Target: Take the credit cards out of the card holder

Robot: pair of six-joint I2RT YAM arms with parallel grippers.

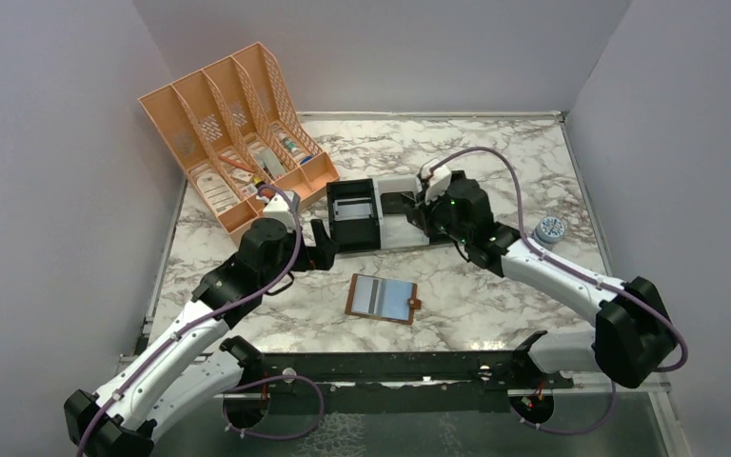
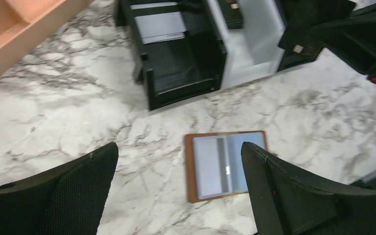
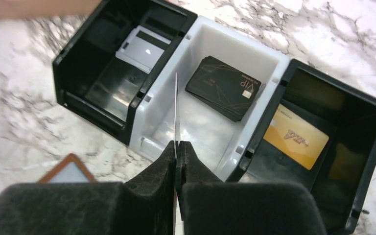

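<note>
Card holder (image 1: pixel 382 298) lies spread open on the table (image 1: pixel 495 286), toward the middle of the near edge, with its pale pockets facing up. Left gripper (image 2: pixel 178 152) hangs near it, fingers spread wide and holding nothing. Right gripper (image 3: pixel 178 147) pinches a thin credit card (image 3: pixel 176 107), seen edge-on, above the white tray (image 3: pixel 200 132).

left arm (image 1: pixel 176 347), right arm (image 1: pixel 557 271): white links, black joints | cables (image 1: pixel 481 150): purple | fingers (image 2: pixel 63 196): black, textured
</note>
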